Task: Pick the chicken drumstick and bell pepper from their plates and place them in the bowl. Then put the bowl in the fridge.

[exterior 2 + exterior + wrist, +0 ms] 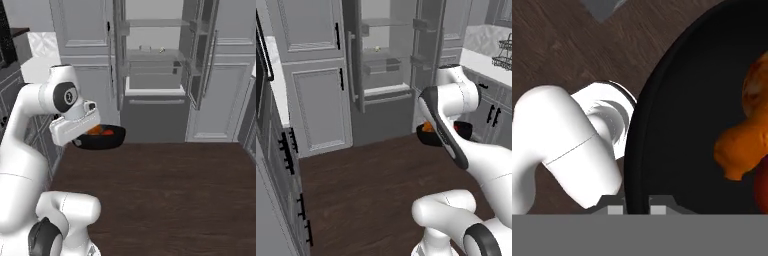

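While the gripper (637,207) is clamping its two fingertips together on the rim of the bowl (677,125), one tip is sitting outside the dark wall and the other inside it. The bowl is hanging above the dark wooden floor (165,190), out in front of the fridge (155,75) and well apart from it, with the white arm reaching across it in both base views. In the right base view the bowl (107,139) is showing as a glossy black dish just beside the hand, about level with the fridge's bottom drawer front. The chicken drumstick (742,150) is lying inside the bowl, its orange-brown meat end toward the far wall. The bell pepper (107,132) is resting in the bowl too, touching the drumstick on the side nearer the fridge; in the hand view it is peeking in as a red patch at the edge. The fridge is standing with both doors swung wide, its glass shelves (381,50) and door bins (421,60) facing the bowl. A small pale item is sitting on one fridge shelf, too small to tell.
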